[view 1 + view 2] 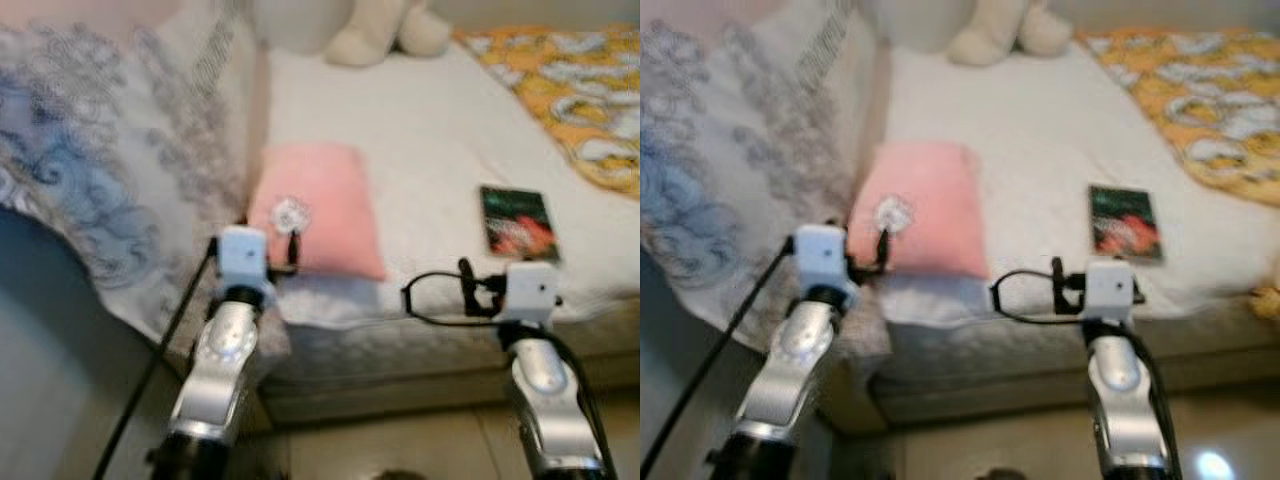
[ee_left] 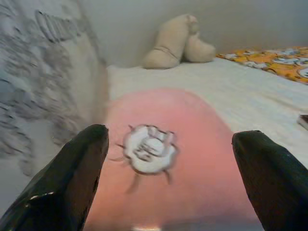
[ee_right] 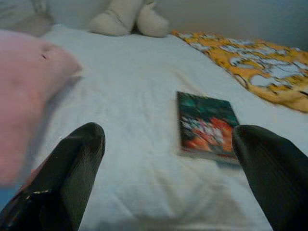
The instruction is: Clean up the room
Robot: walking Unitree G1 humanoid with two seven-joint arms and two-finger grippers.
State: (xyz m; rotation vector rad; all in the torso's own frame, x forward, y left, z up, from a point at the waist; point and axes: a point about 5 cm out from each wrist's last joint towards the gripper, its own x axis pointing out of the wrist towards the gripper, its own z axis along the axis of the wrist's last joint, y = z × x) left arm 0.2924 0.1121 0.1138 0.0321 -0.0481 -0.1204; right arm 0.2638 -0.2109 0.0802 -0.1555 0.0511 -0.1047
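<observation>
At the bed's near edge, both claws hover spread wide.
On the white bed (image 1: 430, 140) a pink pillow (image 1: 318, 218) lies just ahead of the left claw (image 2: 168, 178), fingers apart; a book (image 1: 517, 221) lies ahead of the right claw (image 3: 168, 178), also agape; an orange blanket (image 1: 580, 80) lies farther right; a plush toy (image 1: 385, 30) sits at the far end.

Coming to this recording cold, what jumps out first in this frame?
The pink pillow with a white cartoon animal patch lies at the near edge of the white bed, right ahead of the left gripper, whose jaws stand open. A dark book with a red and green cover lies flat ahead of the open right gripper. An orange patterned blanket covers the bed's far right side.
</observation>
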